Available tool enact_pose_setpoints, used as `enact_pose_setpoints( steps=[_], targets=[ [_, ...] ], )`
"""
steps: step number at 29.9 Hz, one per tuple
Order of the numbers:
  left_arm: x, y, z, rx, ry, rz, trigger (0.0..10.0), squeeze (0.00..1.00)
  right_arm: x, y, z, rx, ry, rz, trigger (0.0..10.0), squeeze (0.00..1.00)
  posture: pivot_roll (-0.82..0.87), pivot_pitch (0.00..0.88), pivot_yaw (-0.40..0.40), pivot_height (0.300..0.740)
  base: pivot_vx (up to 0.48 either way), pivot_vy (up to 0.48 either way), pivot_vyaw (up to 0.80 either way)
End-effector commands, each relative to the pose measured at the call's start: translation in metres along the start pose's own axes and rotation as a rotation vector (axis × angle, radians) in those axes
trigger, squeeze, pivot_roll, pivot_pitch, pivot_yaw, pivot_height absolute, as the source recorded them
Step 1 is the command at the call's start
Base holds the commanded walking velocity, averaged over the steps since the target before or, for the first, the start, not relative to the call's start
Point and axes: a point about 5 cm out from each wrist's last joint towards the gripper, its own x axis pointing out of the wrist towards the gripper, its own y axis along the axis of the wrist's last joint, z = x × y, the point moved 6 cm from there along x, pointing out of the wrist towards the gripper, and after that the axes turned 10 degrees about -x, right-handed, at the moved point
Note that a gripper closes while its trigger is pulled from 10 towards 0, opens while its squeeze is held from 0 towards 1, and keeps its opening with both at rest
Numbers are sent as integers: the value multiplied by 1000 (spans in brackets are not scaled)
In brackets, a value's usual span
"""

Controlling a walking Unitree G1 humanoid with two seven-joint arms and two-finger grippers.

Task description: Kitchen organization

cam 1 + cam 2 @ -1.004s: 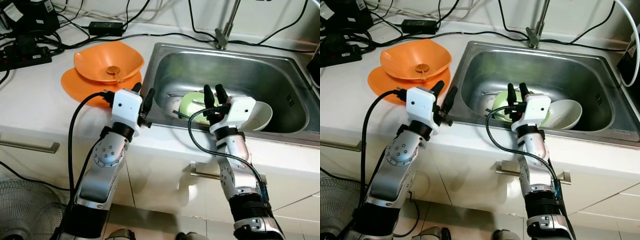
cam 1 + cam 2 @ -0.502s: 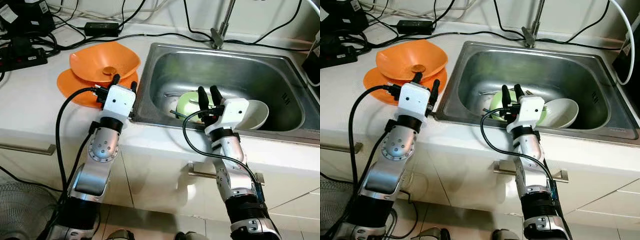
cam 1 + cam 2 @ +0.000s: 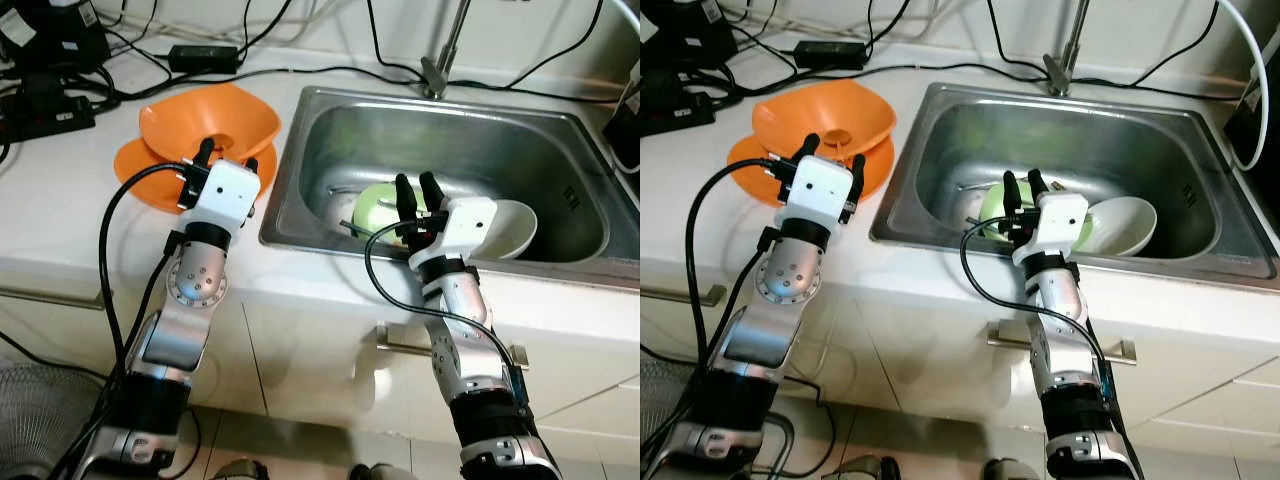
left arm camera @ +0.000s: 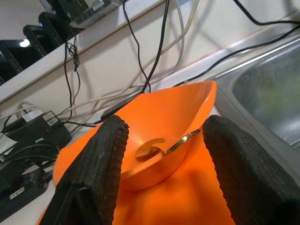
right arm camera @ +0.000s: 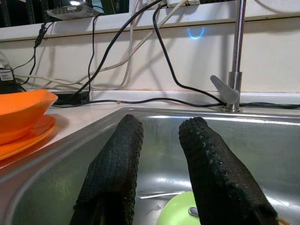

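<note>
Fingers (image 4: 101,159) spread before orange bowl (image 4: 159,136) rim

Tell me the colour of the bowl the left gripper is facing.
Orange bowl, clearest in the left wrist view, framed between the left gripper's fingers.

sink (image 3: 560,250) set in the countertop (image 3: 60,220), right of centre; faucet (image 3: 440,70) behind it at the back rim. in the basin, front part: green bowl (image 3: 378,205) left, white bowl (image 3: 515,228) touching it on the right. on the counter just left of the sink: orange bowl (image 3: 205,120) resting on an orange plate (image 3: 140,170), spoon (image 4: 159,146) inside the bowl. cables and power adapters (image 3: 205,55) behind these, along the wall. drawer handle (image 3: 400,347) on the cabinet front below the sink.
</note>
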Motion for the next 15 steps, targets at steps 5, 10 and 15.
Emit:
enact_pose_setpoints(
  steps=[5,10,15],
  targets=[
    [12,4,-2,-8,22,18,10000,0,-3,-11,1,6,-8,-41,10000,0,-9,77,-16,740,0,0,0],
    [14,3,-2,-14,24,18,3176,0,-3,-10,1,5,-9,-39,10000,0,-11,79,-15,740,0,0,0],
    [16,2,-3,-20,32,18,0,0,-3,-11,1,6,-9,-43,10000,0,-6,84,-15,740,0,0,0]
  ],
)
